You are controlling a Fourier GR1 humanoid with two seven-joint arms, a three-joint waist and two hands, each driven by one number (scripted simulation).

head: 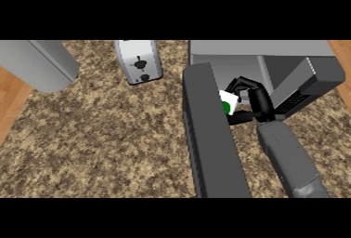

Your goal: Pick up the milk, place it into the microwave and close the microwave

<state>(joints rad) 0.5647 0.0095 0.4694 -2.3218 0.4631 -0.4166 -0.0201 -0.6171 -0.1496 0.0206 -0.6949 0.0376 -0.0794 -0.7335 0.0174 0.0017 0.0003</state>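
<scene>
Speckled counter, my right hand curled round half-hidden milk at open microwave, door cropped below.

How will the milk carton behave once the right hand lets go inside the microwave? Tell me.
The milk carton looks boxy and flat-sided, so it will probably stand rather than roll. It seems small and likely light. Right hand fingers curl round it beside the open microwave door, so a nudge might tip it.

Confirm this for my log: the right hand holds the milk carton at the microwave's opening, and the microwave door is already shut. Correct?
Not quite. The head view shows the microwave door swung open, standing out toward the robot, not shut. The rest holds: the right hand is curled round the milk carton at the microwave opening.
</scene>
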